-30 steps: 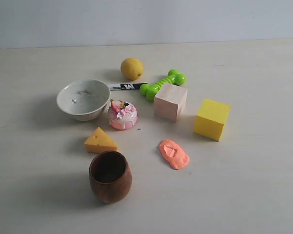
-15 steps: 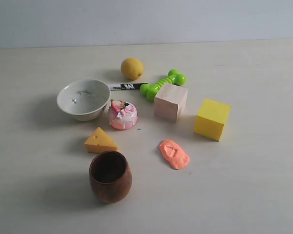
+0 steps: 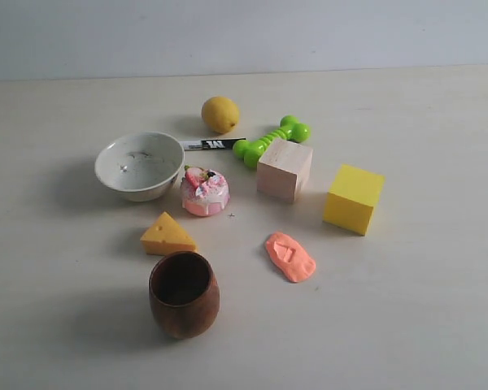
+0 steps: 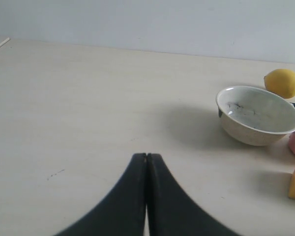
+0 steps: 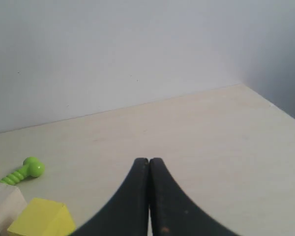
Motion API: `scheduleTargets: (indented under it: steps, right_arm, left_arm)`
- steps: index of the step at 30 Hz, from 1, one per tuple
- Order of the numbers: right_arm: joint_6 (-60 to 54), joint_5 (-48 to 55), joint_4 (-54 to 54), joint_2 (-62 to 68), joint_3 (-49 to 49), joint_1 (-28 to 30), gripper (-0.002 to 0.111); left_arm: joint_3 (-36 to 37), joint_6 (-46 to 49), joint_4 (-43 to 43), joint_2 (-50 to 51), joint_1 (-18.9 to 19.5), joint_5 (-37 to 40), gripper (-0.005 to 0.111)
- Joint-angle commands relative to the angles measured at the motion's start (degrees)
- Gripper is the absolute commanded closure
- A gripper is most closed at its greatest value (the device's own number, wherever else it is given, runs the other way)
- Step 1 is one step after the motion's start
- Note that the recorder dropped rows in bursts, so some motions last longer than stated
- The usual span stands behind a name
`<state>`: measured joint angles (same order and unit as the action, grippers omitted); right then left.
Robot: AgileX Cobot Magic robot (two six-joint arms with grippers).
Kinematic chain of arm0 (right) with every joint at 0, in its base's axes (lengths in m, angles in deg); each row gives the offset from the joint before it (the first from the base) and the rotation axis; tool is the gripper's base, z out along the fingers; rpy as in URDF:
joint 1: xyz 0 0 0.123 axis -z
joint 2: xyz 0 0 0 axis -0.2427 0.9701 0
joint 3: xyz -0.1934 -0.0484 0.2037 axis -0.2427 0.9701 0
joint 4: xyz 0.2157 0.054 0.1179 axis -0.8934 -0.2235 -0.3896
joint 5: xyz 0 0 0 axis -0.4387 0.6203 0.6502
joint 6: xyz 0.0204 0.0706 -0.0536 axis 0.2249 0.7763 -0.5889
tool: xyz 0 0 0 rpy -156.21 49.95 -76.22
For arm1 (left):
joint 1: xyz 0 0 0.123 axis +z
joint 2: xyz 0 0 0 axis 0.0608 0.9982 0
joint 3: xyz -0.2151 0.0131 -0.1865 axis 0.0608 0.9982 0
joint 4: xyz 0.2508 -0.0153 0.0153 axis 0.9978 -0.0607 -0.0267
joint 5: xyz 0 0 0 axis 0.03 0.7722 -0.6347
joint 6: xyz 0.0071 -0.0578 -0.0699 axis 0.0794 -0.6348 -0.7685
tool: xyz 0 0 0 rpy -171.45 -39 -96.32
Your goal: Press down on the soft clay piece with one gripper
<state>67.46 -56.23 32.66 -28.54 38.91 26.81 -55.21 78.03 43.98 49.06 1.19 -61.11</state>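
fingers pressed together, nothing between them: my left gripper [image 4: 146, 156] points across the bare table [image 4: 64, 98], and my right gripper [image 5: 148, 161] is closed the same way, with the yellow block [image 5: 42, 219] ahead of it. neither arm shows in the exterior view, so i judge both are drawn back. the soft clay piece [image 3: 289, 257] lies flat, apart from the wooden cube [image 3: 284, 169] beyond it, and has a small dent. nothing has shifted in the last second, so no press is under way. my right arm looks nearer.
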Motion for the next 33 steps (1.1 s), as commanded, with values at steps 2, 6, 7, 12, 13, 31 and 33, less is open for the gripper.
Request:
scheduleTargets:
  steps: [2,6,7,12,13,31,33]
  right_arm:
    - [5.2,-1.8,3.8,-3.9,4.1,-3.4,0.108]
    - [6.5,-3.7,6.3,-5.1,5.9,-6.8,0.108]
    - [6.4,-4.1,6.8,-5.4,6.6,-7.2,0.108]
    - [4.8,-5.8,7.3,-8.6,10.8,-7.5,0.108]
    - [4.0,-5.9,7.3,-9.1,11.3,-7.5,0.108]
    - [-2.0,-6.2,7.2,-9.3,16.9,-7.5,0.108]
    - [-2.0,-6.1,7.2,-9.3,16.9,-7.5,0.108]
  left_arm:
    - [0.0,-0.4,-0.4,-0.4,-0.3,-0.5,0.107]
    - [0.0,-0.4,-0.4,-0.4,-0.3,-0.5,0.107]
    - [0.0,-0.4,-0.4,-0.4,-0.3,-0.5,0.107]
    - [0.0,-0.4,-0.4,-0.4,-0.3,-0.5,0.107]
    - [0.0,-0.4,-0.4,-0.4,-0.3,-0.5,0.107]
    - [0.0,-0.4,-0.4,-0.4,-0.3,-0.5,0.107]
    - [0.0,-0.4,-0.4,-0.4,-0.3,-0.5,0.107]
